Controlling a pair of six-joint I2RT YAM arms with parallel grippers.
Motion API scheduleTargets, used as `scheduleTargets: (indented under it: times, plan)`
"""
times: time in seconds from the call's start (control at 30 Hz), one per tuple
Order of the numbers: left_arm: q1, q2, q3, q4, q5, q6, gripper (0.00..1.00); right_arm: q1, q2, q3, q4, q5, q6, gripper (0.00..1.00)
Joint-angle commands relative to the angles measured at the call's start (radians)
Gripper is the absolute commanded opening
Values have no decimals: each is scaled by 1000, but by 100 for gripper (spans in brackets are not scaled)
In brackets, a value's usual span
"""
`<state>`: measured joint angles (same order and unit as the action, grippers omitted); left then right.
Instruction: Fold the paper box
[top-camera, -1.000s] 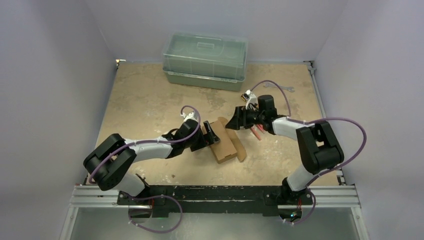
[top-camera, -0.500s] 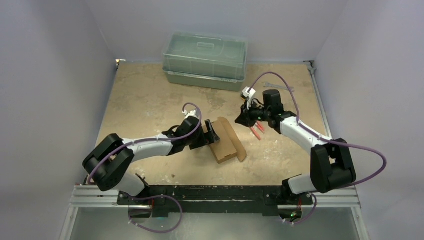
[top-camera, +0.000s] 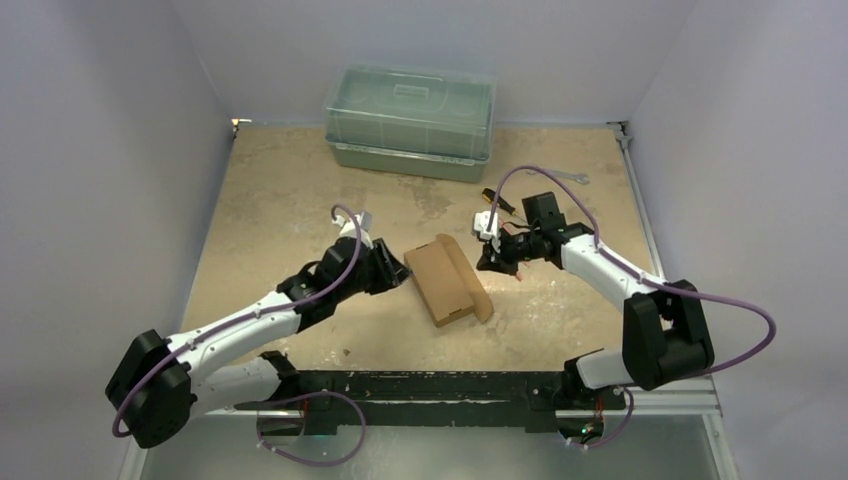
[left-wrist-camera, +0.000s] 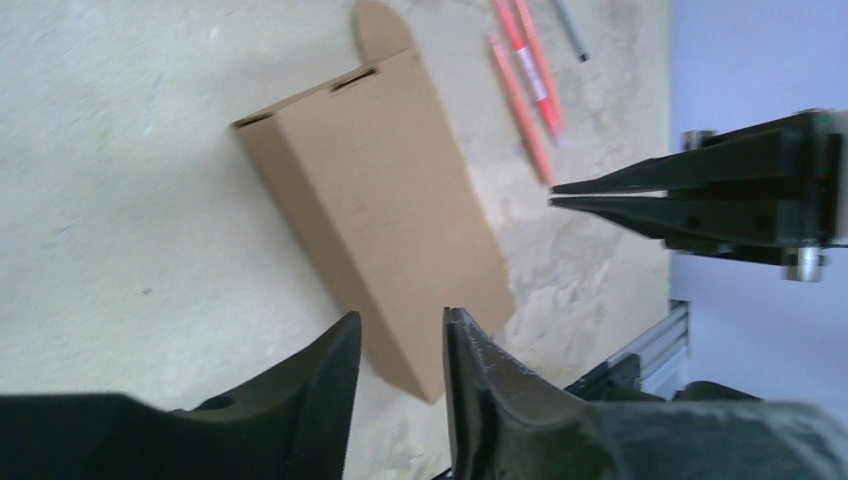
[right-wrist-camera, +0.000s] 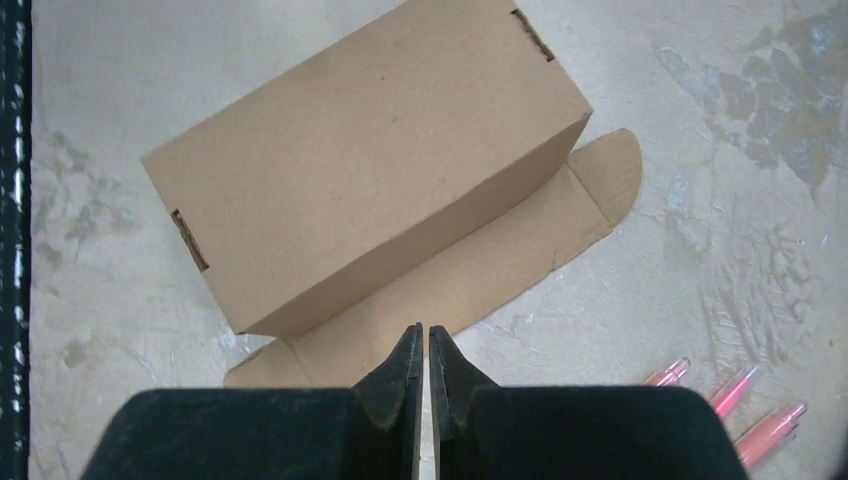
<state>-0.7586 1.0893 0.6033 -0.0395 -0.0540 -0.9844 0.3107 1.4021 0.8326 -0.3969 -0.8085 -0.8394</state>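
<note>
A: Let's start with the bench (top-camera: 280, 200). It is a mottled, sandy, rough-looking slab, with the grey-green see-through plastic bin (top-camera: 410, 120) shut at the far edge.

B: And our paper box (top-camera: 447, 280) lies near the middle, well short of the bin and between the two arms. It is thin plain brown card, matte and smooth. We'd say it already stands up as a long rectangular carton lying on a broad face.

A: So which step are we in?

B: Closing it, we judge. One long flap (right-wrist-camera: 470, 280) is spread flat on the bench along the right arm's side.

A: And the grippers?

B: The left gripper (left-wrist-camera: 400, 345) has its fingers a little apart with nothing between them. It sits just beside the box's left end, and we can't tell whether it touches. The right gripper (right-wrist-camera: 421, 350) has its fingers pressed together on nothing, with its tip over the flap's edge.

A: Then next we'd need the flap lifted and turned over the body while the left side steadies the carton. Card this light will probably slide if it is pushed from one side only.

B: The small things come last. There is a rounded tab (right-wrist-camera: 610, 165) at the flap's end and a narrow slot (right-wrist-camera: 532, 35) cut into the top face. We guess the tabs go into such slots. A few pink pens (right-wrist-camera: 740, 400) lie loose near the right gripper, clear of the box.
</note>
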Motion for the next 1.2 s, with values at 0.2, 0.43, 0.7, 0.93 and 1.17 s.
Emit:
scheduleTargets:
  times: [0.2,0.43,0.7,0.93,1.17]
  plan:
    - [6,148,-53,12,6,-10,21,132,23,-6,-89,98,-233,4]
    - [12,327,67,23,13,48,20,212,59,-3,-100,130,-244,2]
    - [69,435,115,78,47,91,20,286,94,7,-99,133,-209,0]
    - [127,523,209,51,92,159,20,347,139,57,17,225,18,0]
    - [159,600,334,-51,81,230,20,346,119,78,-50,228,-8,14]
